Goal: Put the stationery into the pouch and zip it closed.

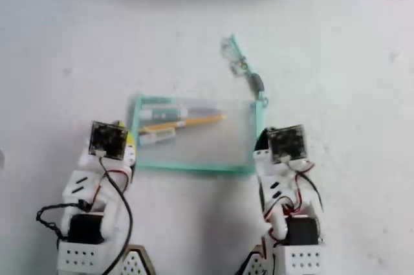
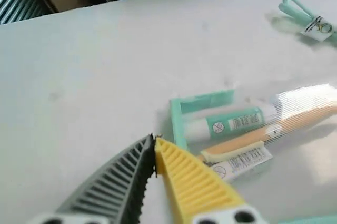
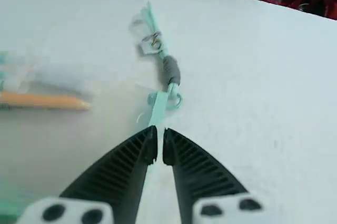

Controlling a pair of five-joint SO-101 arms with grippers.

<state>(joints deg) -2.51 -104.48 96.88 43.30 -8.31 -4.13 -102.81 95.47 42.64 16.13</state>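
High view: pouch lengthwise left-right, pencil tip rightward; left pincer clenched, right pincer nearly shut over pouch edge, holding nothing.

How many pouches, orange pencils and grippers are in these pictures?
pouch: 1
orange pencil: 1
grippers: 2 (left gripper, right gripper)
Total: 4

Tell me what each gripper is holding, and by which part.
The right gripper holds nothing, its fingertips just over the pouch's teal edge near the zipper pull; the left gripper is shut on nothing visible.
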